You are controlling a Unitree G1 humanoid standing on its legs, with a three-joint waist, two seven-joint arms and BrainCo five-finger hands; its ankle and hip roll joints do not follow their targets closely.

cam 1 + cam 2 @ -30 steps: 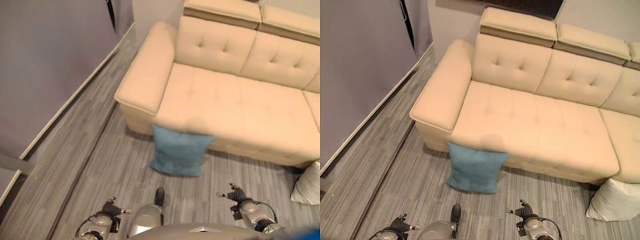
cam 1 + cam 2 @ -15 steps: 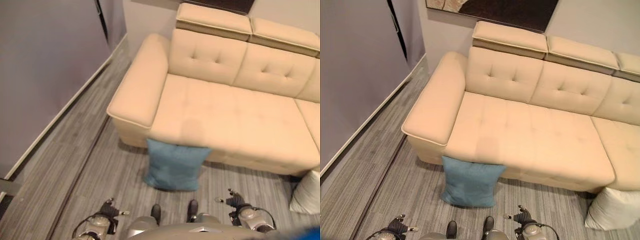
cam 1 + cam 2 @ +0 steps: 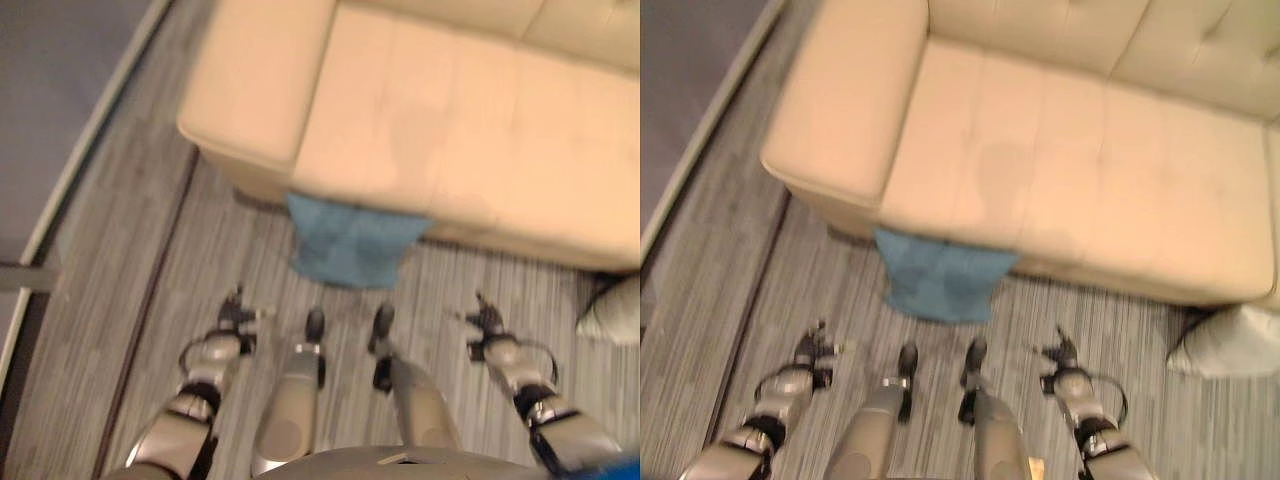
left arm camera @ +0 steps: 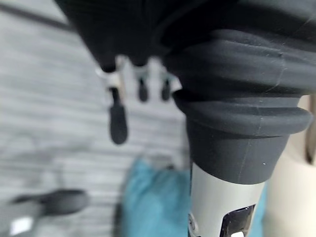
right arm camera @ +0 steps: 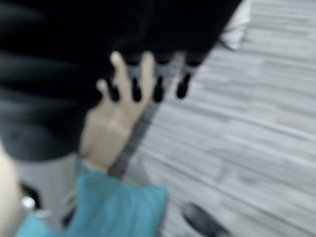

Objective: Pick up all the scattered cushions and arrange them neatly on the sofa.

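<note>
Standing over the first cushion, nothing picked up yet.

My left hand (image 3: 232, 322) and right hand (image 3: 487, 322) hang low on either side, fingers loosely open and empty. The blue cushion (image 3: 352, 243) leans on the floor against the front of the beige sofa (image 3: 450, 110); a white cushion (image 3: 1230, 340) lies on the floor off to my right. Next, I judge, both hands must reach down to the blue one. The grey striped floor (image 3: 150, 260) runs to a wall at my left.
</note>
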